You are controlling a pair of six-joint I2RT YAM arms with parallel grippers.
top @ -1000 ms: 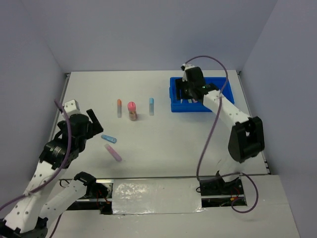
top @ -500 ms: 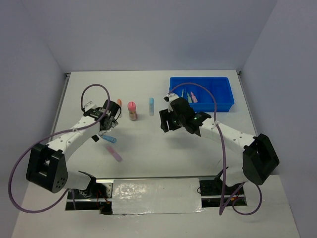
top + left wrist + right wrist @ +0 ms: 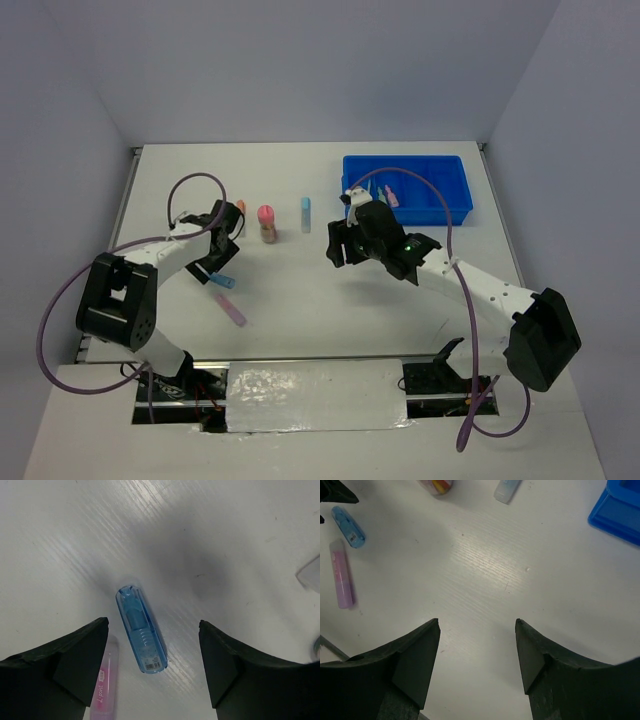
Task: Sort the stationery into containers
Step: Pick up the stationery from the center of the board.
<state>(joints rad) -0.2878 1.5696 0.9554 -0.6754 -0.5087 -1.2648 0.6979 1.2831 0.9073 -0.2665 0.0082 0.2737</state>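
**Student:** What did the wrist view show of the left end effector (image 3: 151, 625)?

**Instructor:** Its jaws stood spread, one on each side of the blue highlighter (image 3: 141, 634). That highlighter lay flat on the tabletop (image 3: 320, 300), with a clear gap to either finger. A pink highlighter (image 3: 103, 687) lay just beside the left finger and was partly hidden by it.

**Student:** And the right end effector (image 3: 477, 622)?

**Instructor:** It was spread as well and held nothing. It hung over bare tabletop near the middle, with open room on every side.

**Student:** Where was the other stationery?

**Instructor:** An orange-capped highlighter (image 3: 240, 207), an upright pink-capped tube (image 3: 267, 222) and a light blue highlighter (image 3: 306, 213) formed a loose row across the rear half, each apart from the next. The left arm partly covered the orange-capped one.

**Student:** And the container?

**Instructor:** The blue tray (image 3: 440, 217) sat at the right rear corner, close to the rear and right edges. A few pens (image 3: 390, 197) lay toward its left end, though their exact compartments could not be told. Broad open tabletop lay in front of the tray, crossed by the right arm.
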